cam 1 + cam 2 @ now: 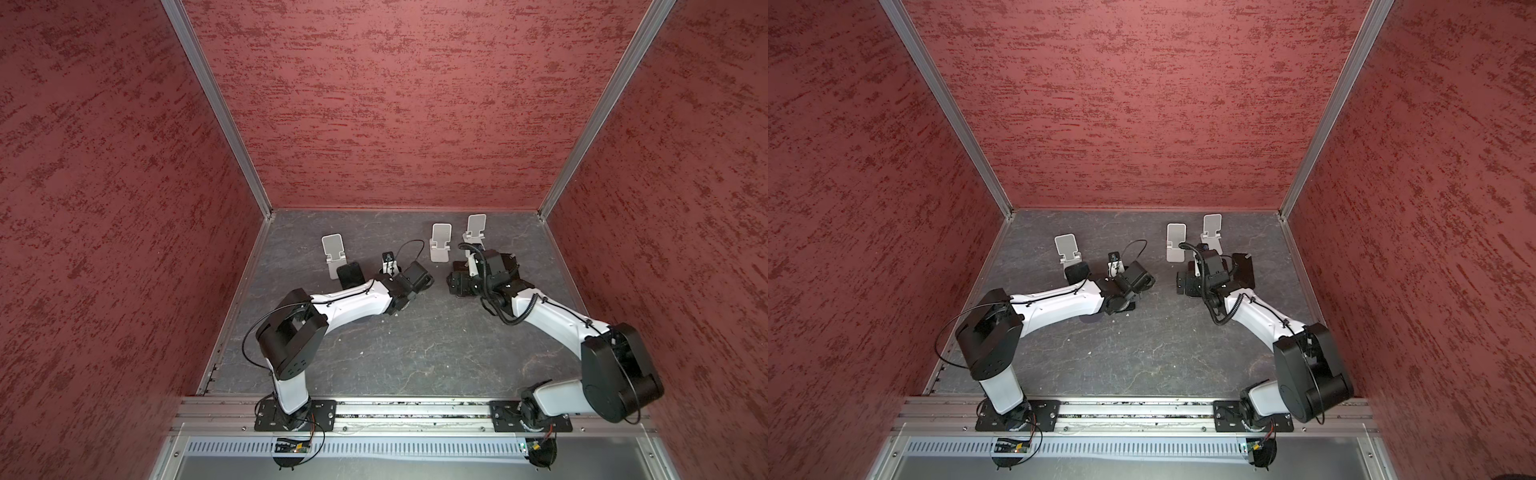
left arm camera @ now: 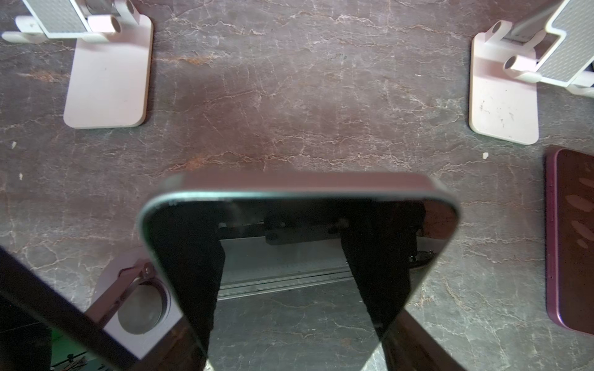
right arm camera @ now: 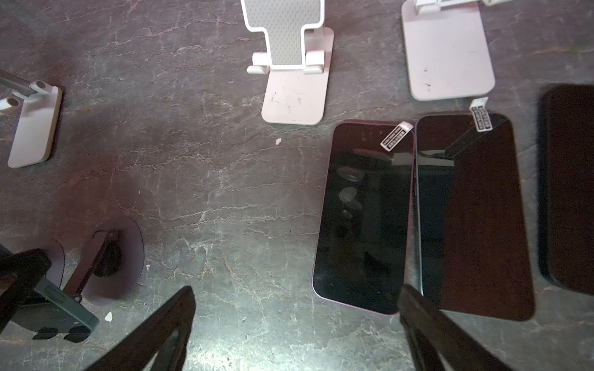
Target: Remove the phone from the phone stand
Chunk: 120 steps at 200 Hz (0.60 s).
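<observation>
A dark phone [image 2: 299,257] with a glossy screen stands upright against the arm of a round-based phone stand [image 2: 141,308]. My left gripper [image 2: 295,347] is shut on the phone, one finger against each long edge. The right wrist view shows the same phone [image 3: 58,314] at that stand [image 3: 125,257], with a left finger [image 3: 19,273] beside it. In both top views the left wrist hides the phone. My right gripper [image 3: 297,292] hangs open over bare table, holding nothing.
Three white folding stands [image 1: 332,253] [image 1: 440,245] [image 1: 475,228] stand at the back. A black phone [image 1: 351,274] stands by the left one. Three phones [image 3: 363,218] [image 3: 472,218] [image 3: 569,186] lie flat beside the right gripper. Red walls enclose the table.
</observation>
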Motion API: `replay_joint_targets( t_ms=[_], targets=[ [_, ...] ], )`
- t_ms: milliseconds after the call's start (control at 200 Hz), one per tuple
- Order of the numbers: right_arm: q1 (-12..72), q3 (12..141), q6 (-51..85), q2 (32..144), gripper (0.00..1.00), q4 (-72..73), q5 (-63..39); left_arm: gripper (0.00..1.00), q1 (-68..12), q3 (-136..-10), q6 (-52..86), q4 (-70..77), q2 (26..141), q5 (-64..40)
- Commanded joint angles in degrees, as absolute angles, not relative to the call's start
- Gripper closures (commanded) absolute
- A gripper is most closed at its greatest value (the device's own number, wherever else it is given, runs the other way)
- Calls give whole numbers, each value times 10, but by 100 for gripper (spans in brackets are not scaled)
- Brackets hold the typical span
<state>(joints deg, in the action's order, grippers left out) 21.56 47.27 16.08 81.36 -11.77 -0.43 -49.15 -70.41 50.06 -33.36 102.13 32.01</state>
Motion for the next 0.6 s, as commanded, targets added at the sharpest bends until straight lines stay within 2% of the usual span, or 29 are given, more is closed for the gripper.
replay_joint_targets(
  t_ms=[0,361,596],
  targets=[
    [219,476,160,818,1,-106,-9,25,-488,-700,493,-330,1030,330],
    [218,475,161,817,1,-106,-8,33,-494,-704,482,-341,1030,340],
    [218,474,162,818,1,-105,-10,35,-502,-712,477,-355,1027,351]
  ],
)
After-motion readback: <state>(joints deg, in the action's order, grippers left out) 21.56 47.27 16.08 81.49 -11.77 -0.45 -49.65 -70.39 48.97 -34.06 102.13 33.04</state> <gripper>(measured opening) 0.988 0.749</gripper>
